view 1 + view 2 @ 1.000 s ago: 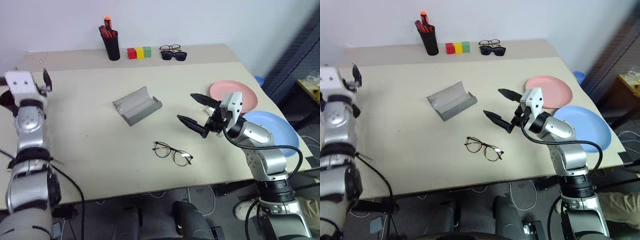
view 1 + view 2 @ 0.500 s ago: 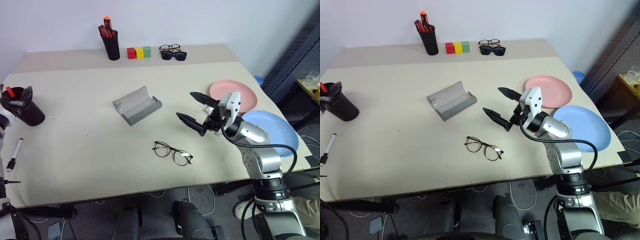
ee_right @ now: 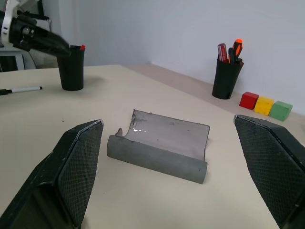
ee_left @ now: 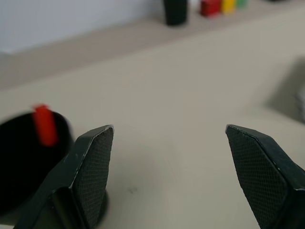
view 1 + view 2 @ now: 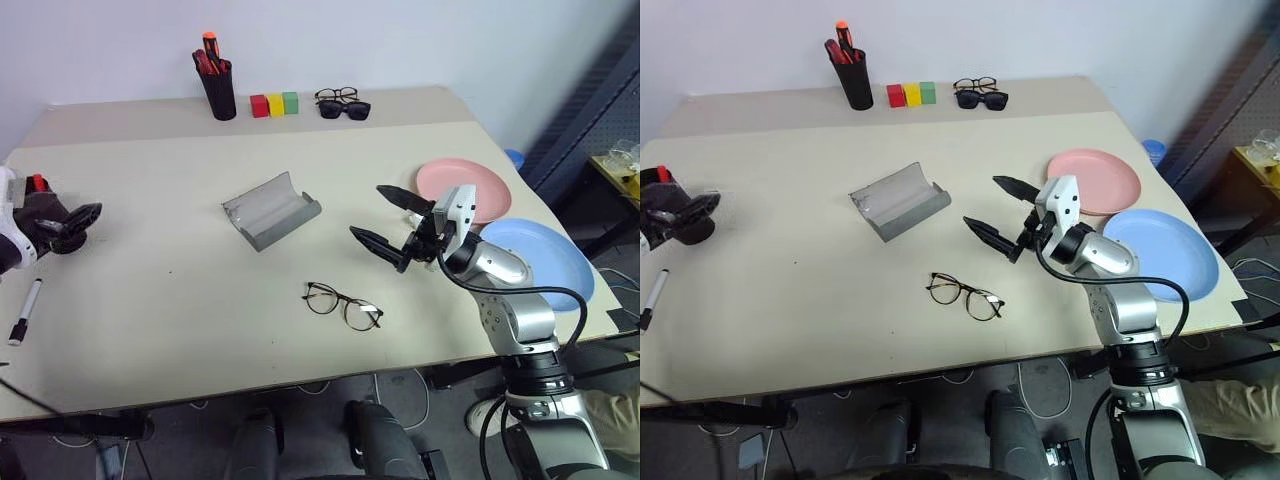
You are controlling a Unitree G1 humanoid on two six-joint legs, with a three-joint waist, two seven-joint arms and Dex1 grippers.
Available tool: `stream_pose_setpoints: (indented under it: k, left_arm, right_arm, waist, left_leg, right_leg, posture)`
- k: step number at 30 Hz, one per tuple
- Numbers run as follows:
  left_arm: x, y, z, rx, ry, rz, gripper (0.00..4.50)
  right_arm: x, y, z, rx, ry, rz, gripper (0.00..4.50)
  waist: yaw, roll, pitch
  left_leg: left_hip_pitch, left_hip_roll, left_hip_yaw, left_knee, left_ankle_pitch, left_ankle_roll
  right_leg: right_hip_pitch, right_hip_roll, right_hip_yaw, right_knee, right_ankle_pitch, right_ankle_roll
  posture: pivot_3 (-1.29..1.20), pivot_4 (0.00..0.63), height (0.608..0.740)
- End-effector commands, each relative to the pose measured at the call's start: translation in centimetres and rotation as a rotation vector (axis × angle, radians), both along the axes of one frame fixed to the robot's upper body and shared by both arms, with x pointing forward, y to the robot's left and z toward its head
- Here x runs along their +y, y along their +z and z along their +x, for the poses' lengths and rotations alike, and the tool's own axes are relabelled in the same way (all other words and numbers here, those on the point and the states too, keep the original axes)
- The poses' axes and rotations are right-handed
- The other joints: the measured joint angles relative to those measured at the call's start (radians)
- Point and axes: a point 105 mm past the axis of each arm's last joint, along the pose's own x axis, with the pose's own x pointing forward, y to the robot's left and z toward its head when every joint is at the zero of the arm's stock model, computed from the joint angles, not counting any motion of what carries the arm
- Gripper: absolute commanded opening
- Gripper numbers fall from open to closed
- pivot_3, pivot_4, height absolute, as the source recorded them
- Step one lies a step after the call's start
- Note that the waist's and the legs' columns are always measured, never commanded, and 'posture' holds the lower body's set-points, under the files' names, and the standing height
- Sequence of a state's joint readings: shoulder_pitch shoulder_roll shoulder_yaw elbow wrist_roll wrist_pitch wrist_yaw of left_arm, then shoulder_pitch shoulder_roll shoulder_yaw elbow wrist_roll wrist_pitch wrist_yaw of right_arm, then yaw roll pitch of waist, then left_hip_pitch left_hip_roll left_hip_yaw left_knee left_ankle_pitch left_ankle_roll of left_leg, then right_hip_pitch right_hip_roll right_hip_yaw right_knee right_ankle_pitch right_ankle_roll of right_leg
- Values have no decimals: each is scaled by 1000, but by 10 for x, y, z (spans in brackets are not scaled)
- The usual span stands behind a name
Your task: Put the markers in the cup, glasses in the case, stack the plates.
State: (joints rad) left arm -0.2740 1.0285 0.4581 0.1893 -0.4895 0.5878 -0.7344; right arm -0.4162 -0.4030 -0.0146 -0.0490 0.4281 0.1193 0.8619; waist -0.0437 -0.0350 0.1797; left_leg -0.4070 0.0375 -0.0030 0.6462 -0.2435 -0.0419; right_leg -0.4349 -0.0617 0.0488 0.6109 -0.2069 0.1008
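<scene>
My left gripper [image 5: 82, 222] is open and empty at the table's left edge, right beside the dark cup [image 4: 21, 157]. A red-capped marker [image 4: 45, 125] stands in that cup. The white marker with a black cap [image 5: 26, 311] lies on the table in front of the cup. The grey case [image 5: 270, 210] lies open mid-table, and the wire-framed glasses [image 5: 343, 305] rest in front of it. My right gripper [image 5: 393, 222] hovers open and empty between the case and the plates, pointing at the case. The pink plate [image 5: 480, 178] and the blue plate [image 5: 548, 262] lie side by side at the right.
A black pen holder [image 5: 217, 88] with red and orange tools stands at the back. Next to it are three coloured blocks [image 5: 274, 104]. Two other pairs of glasses [image 5: 343, 104] sit further right along the back. The table ends just right of the blue plate.
My left arm has come down from its raised pose and drawn back to the left edge, with its gripper now level beside the cup. The right arm has stayed still.
</scene>
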Motion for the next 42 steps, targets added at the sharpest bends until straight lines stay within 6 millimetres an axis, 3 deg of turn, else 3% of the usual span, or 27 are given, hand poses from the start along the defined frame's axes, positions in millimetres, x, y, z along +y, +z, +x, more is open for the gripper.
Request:
stream_pose_setpoints:
  k: [1, 6, 10, 17, 24, 35, 38, 42]
  left_arm:
    - [0, 1, -14, 107, -52, -17, 3836]
    - [27, -4, -36, 274, 66, -61, 3836]
    - [63, -19, -62, 487, 235, 20, 3836]
    - [110, -28, -72, 555, 488, 4, 3836]
    - [105, -55, -64, 686, 510, -26, 3836]
    - [100, -80, -66, 806, 510, -15, 3836]
    - [101, -89, -68, 832, 532, -7, 3043]
    - [98, -100, -68, 859, 539, -7, 1002]
  right_arm:
    - [0, 13, -1, -59, 1, 15, 4500]
    - [0, 10, -1, -53, 3, 14, 4500]
    - [3, 8, -1, -47, 14, 17, 4500]
    - [9, 6, -1, -36, 34, 21, 4500]
    - [7, 6, -3, -36, 30, 15, 4500]
    - [-1, 3, -6, -32, 4, 10, 4500]
    - [-2, 4, -7, -32, 1, 9, 4500]
    - [-4, 2, -7, -26, -2, 5, 4500]
  waist:
    - [-2, 0, 0]
    - [-3, 0, 1]
    - [-5, 1, 1]
    - [4, 1, 1]
    - [2, 1, 1]
    - [3, -1, 1]
    - [3, -1, 1]
    - [1, 1, 1]
  left_leg:
    - [0, 0, 0, 0, 0, 0]
    - [-2, 1, 1, -3, 0, 0]
    - [-2, 2, 1, -3, 0, 0]
    - [-2, 3, 1, -2, 0, 0]
    - [-2, 2, 2, -2, 0, 0]
    - [-2, 5, 1, -1, 0, 0]
    - [-2, 4, 1, 0, 0, 0]
    - [0, 4, 1, 0, 0, 0]
  right_leg:
    - [0, 0, 0, 0, 0, 0]
    - [-5, 1, 0, 1, -1, -1]
    - [-5, 3, 0, 2, -2, -2]
    - [-6, 3, 0, 2, -2, -3]
    - [-4, 3, 0, 3, -2, -3]
    - [-5, 6, 0, 5, -2, -3]
    - [-4, 5, 0, 5, -2, -3]
    - [-4, 6, 0, 7, -2, -3]
  posture:
    - [0, 150, 740]
    - [0, 150, 740]
    - [0, 150, 740]
    - [0, 150, 740]
    - [0, 150, 740]
    - [0, 150, 740]
    - [0, 150, 740]
    - [0, 150, 740]
